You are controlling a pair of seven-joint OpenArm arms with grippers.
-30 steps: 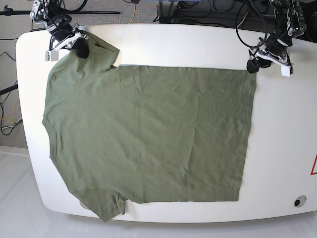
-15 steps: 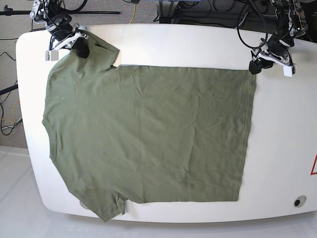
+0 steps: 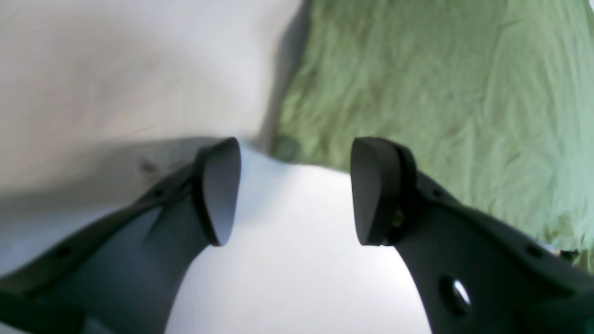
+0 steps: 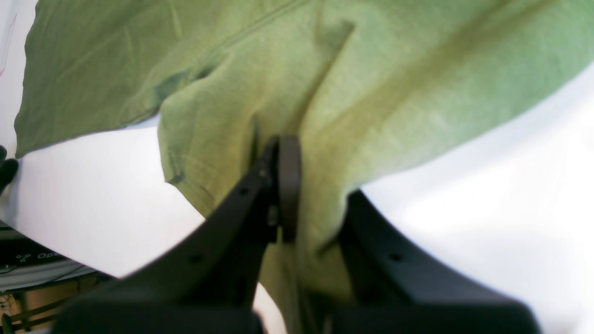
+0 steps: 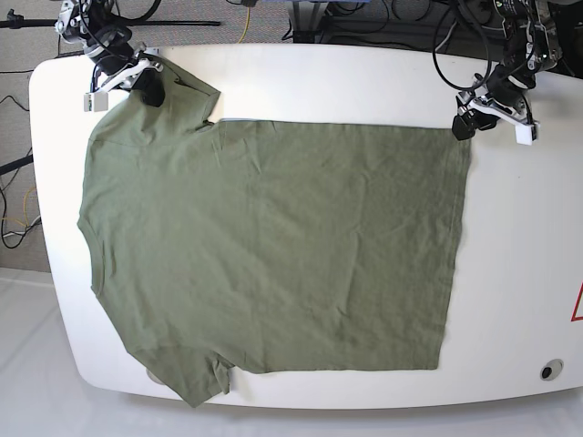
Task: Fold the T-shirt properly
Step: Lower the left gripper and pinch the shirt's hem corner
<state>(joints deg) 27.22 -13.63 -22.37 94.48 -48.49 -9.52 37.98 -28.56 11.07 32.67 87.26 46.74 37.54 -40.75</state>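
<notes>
The olive-green T-shirt lies spread flat on the white table, neck end to the left and hem to the right. My right gripper is at the far left sleeve and is shut on the T-shirt. In the right wrist view the fabric bunches between the closed fingers. My left gripper hovers at the far right hem corner. It is open in the left wrist view, with the T-shirt's corner showing between the fingertips and bare table below it.
Cables and stands run behind the table's far edge. A small round fitting sits at the near right corner, and a red mark is at the right edge. The near sleeve reaches the table's front edge.
The left gripper has shifted slightly around the far hem corner, a little right and then back left. The right gripper and the T-shirt have not moved.
</notes>
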